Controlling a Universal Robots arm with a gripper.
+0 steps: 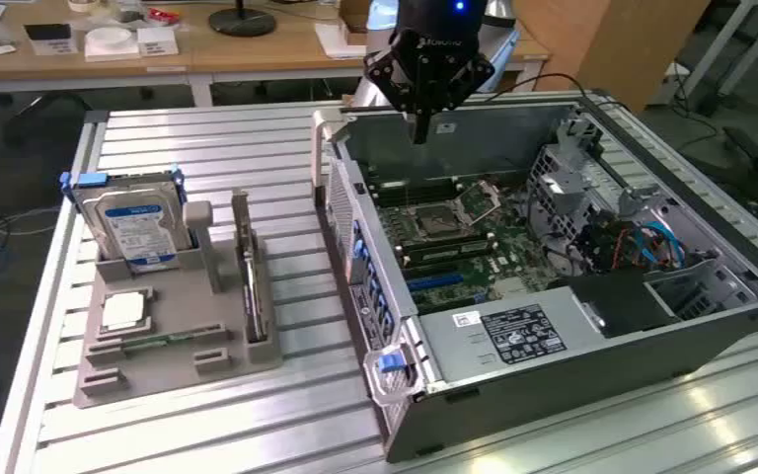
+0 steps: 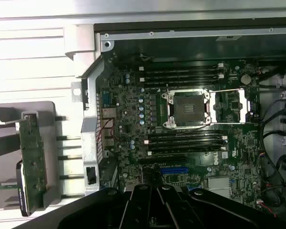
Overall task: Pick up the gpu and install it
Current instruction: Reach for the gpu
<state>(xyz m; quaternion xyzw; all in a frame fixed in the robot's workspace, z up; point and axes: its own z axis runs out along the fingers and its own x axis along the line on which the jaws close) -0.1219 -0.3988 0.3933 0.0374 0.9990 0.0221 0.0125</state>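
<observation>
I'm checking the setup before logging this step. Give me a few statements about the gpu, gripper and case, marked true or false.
1. The gpu stands on edge in the grey holder. True.
2. The gripper holds the gpu. False: it is shut on nothing, above the open case.
3. The hard drive stands upright in the holder. True.
4. The case is closed. False: its side is open and the motherboard shows.

Black angular pincer (image 1: 420, 136) — blue light (image 1: 458, 6) on its wrist
</observation>
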